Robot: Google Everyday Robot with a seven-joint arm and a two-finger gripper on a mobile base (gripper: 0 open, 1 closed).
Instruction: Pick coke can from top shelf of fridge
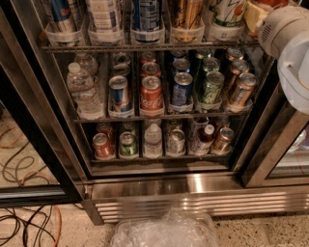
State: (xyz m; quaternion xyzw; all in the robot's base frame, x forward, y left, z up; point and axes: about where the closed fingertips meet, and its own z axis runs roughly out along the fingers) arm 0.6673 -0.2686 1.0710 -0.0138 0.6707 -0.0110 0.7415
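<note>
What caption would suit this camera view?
Gripper at upper right of the fridge; the coke can stands mid-rack among other cans.

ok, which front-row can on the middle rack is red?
The coke can, flanked by a silver-blue can and a blue can; the rest are green or bronze. Claw sits top right.

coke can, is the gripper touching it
No, the coke can stands between other cans with nothing on it, while the gripper is well away at the upper right corner.

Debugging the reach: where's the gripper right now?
Camera view, upper right: the gripper is at the right end of the topmost visible shelf, just right of the green-and-white can.
</note>
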